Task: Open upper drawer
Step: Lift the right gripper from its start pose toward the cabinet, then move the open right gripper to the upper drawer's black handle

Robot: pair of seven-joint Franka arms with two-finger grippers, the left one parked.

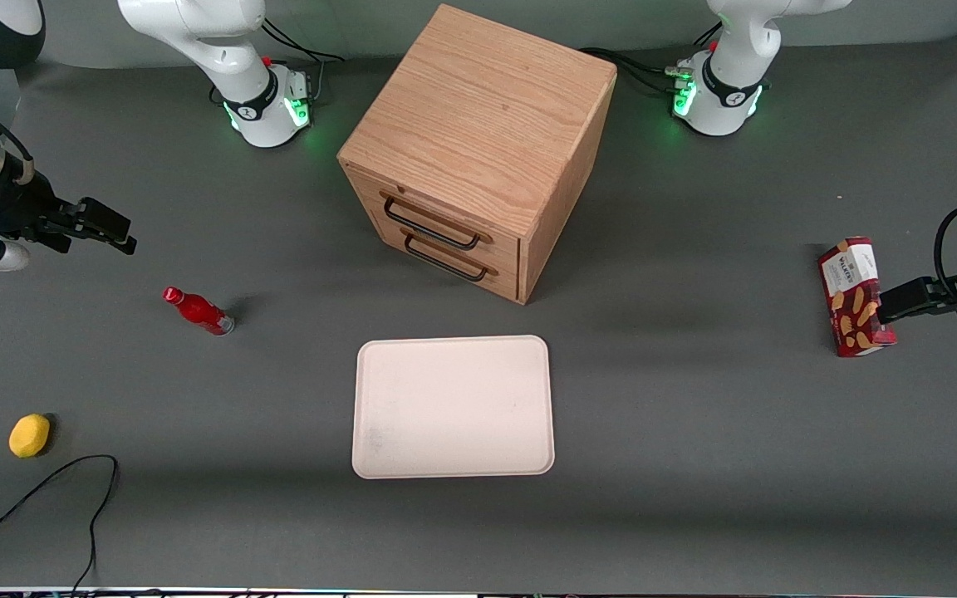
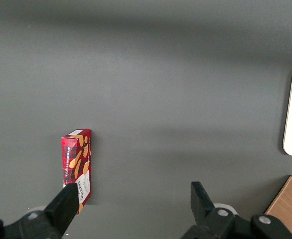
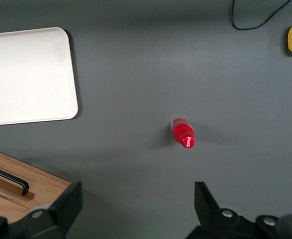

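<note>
Overhead, the tool hangs open and empty near the working arm's edge of the worktop, well apart from the shut upper drawer.

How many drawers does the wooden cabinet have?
2: the upper drawer just under the cabinet top, the lower drawer directly beneath it. Both look closed. The open claw hovers toward the working arm's end.

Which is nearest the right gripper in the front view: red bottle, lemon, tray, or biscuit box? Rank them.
Open right gripper hangs at the working arm's end of the table.
1. Red bottle, just nearer the front camera.
2. Lemon, nearer the camera again.
3. Tray, mid-table.
4. Biscuit box, parked arm's end.
</note>
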